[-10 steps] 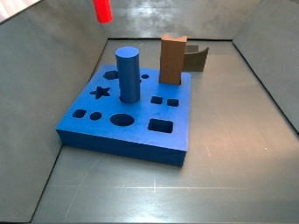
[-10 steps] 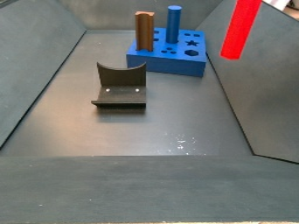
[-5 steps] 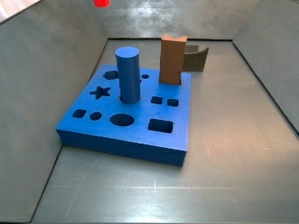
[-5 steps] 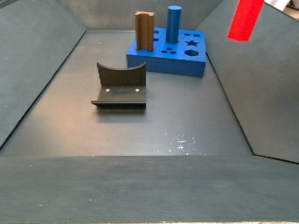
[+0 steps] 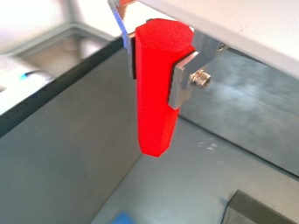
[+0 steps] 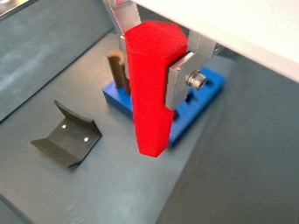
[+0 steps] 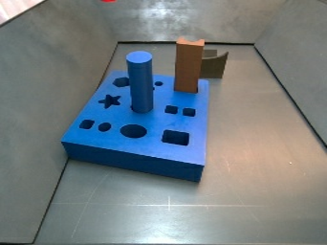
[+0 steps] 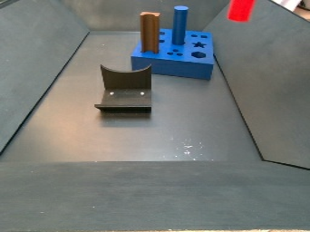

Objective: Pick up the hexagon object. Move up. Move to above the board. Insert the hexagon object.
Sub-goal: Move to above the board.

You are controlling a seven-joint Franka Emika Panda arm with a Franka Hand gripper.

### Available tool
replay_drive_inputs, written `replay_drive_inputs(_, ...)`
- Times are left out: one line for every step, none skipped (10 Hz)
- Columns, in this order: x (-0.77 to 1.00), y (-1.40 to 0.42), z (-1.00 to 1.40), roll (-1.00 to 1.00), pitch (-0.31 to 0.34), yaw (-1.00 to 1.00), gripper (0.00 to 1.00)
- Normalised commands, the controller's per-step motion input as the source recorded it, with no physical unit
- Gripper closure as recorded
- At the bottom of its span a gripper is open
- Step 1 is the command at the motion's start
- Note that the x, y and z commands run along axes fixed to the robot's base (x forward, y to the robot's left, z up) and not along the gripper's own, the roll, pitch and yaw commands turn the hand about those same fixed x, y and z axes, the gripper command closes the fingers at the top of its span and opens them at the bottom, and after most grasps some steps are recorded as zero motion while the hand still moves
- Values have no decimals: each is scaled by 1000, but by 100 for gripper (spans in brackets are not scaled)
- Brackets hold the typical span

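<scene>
The step in hand looks to be the move up; the hexagon object is already off the table and held high, so the pick appears done; what should follow is a travel sideways until the peg hangs over the board, then a straight descent into a matching hole, which calls for keeping the peg upright and its facets turned to suit the cut-out.

In both wrist views the gripper is closed on the hexagon object, its silver fingers pressed against opposite sides of the upper part, with most of the red length hanging free below; the peg looks upright and not skewed in the grip.

In a side view only the lower red tip shows at the frame's top edge, well above the table and off to one side of the board; the gripper itself is out of frame there; in the other side picture a sliver of red may show at the top edge, though it is too small to be sure.

The blue cylinder and the brown block stand in the board; the fixture sits apart from it.
</scene>
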Motion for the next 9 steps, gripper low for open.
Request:
replay_drive_inputs(508, -1000, 110, -132, 424, 742, 100)
replay_drive_inputs(510, -1000, 115, -63, 238, 349, 100)
replay_drive_inputs(506, -1000, 117, -29, 171, 235, 100)
replay_drive_inputs(509, -1000, 118, 7, 95, 110, 100)
replay_drive_inputs(518, -1000, 121, -14, 86, 58, 100)
replay_drive_inputs(537, -1000, 121, 5, 109, 26, 100)
replay_drive_inputs(554, -1000, 126, -3, 122, 21, 100)
replay_drive_inputs(570, -1000, 130, 18, 138, 14, 100)
replay_drive_inputs(588, -1000, 136, 29, 136, 10, 100)
